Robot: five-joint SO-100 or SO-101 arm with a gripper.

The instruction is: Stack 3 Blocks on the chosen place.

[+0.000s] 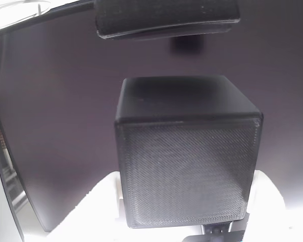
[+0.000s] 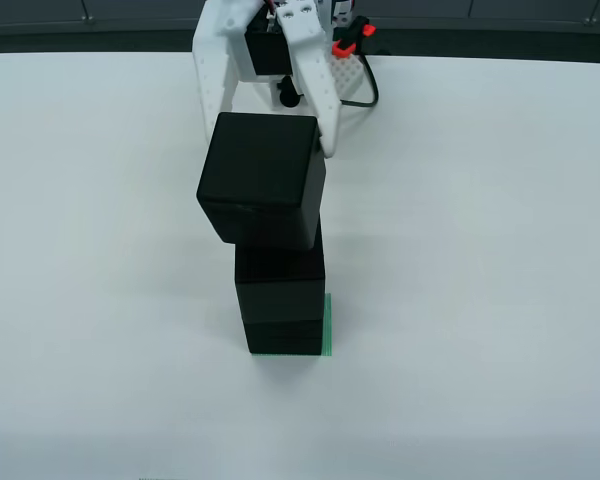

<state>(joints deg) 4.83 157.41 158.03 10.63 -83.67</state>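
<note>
Holding the third block (image 2: pixel 263 178) in our end effector (image 2: pixel 265 125), we hover above two stacked blocks (image 2: pixel 279 300). We keep it centred so it lands squarely over the green patch (image 2: pixel 327 325).

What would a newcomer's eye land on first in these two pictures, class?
First, the top black cube in the view from above, sitting between the white jaws over a column of two more cubes on a green patch mid-table. Next, in the view that rides on the gripper, the same cube looms close, its mesh-like face towards the camera.
</note>
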